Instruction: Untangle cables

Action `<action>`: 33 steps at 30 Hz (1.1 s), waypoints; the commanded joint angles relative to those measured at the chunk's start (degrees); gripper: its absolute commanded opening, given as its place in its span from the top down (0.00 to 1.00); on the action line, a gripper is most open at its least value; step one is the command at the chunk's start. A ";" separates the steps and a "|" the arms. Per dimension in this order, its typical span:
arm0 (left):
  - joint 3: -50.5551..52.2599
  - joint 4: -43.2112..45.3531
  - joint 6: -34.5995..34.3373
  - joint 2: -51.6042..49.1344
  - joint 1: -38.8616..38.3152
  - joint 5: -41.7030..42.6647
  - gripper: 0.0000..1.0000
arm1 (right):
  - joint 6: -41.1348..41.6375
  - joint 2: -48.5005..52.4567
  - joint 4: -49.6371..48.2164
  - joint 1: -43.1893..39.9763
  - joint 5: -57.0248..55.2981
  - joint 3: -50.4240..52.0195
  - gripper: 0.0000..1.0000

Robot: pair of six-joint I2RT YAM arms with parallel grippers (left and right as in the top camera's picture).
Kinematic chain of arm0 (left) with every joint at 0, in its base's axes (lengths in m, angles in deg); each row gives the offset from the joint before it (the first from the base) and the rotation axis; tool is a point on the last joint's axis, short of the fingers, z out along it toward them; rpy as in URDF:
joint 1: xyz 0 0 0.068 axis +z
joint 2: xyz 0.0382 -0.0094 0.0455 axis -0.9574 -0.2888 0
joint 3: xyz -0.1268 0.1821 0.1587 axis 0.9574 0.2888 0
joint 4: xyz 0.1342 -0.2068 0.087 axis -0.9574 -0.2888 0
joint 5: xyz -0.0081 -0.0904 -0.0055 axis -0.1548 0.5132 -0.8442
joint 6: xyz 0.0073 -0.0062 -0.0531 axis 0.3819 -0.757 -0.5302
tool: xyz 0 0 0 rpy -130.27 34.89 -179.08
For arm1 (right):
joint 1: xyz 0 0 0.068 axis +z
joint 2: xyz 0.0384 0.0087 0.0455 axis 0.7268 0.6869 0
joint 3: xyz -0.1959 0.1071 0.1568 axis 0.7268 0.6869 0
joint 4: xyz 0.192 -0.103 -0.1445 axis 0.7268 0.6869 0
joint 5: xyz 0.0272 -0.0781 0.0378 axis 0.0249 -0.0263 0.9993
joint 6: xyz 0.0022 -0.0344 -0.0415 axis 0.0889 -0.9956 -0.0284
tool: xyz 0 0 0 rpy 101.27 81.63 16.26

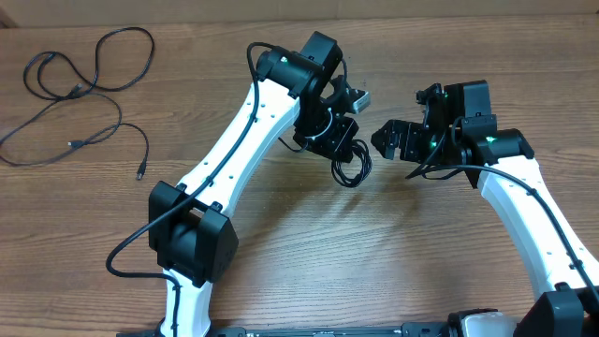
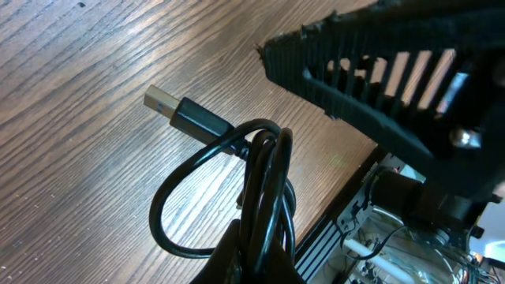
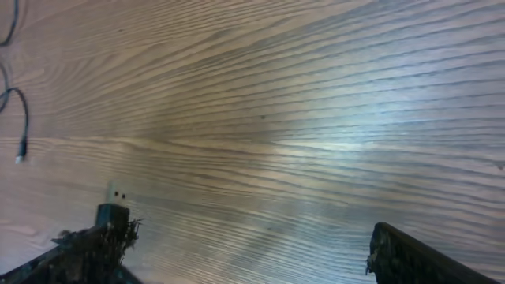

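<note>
Left gripper [image 1: 343,153] is clamped on the cable bundle [image 1: 351,169]; the loops hang off its fingers toward 5 o'clock, USB plug [image 2: 162,101] free; right gripper [image 1: 382,142], at the bundle's 3 o'clock, gapes wide, holding nothing; loose cables [image 1: 84,89] sprawl well apart at 10 o'clock.

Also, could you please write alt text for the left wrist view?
A small bundle of looped black cable with a silver-tipped USB plug fills the centre, over a wooden table. A ribbed black finger of the left hand crosses the upper right; whether it grips the cable is unclear.
</note>
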 commanded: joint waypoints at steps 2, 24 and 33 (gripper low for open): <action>-0.42 0.39 1.46 0.74 -0.17 1.88 0.96 | -0.09 0.15 -0.11 -0.26 1.29 -0.02 0.00; 0.20 -0.39 1.64 0.68 -0.17 2.58 0.96 | -7.96 0.15 1.57 -0.24 10.27 -0.02 0.00; 0.22 -1.11 3.21 0.68 -1.36 2.56 0.96 | -7.96 0.15 1.27 -0.26 9.70 -0.02 0.00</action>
